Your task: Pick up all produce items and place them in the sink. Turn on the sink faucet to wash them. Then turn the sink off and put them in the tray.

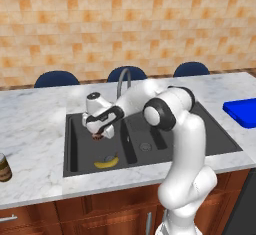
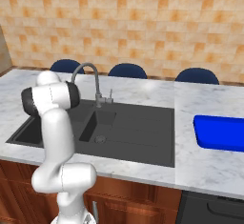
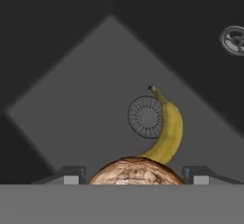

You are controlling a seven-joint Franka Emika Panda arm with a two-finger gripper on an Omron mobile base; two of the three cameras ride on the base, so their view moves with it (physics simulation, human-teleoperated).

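Hand view, gripper (image 3: 136, 178) clamping brown ball (image 3: 136, 171) above sink (image 3: 71, 104), banana (image 3: 167, 130) lying by drain (image 3: 144, 117)

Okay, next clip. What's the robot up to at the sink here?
The arm is reaching over the left basin of the sink, with the end effector holding the brown ball between its fingers above the basin floor. The banana already lies in that basin beside the drain. The blue tray waits on the counter to the right; no water is visible at the faucet.
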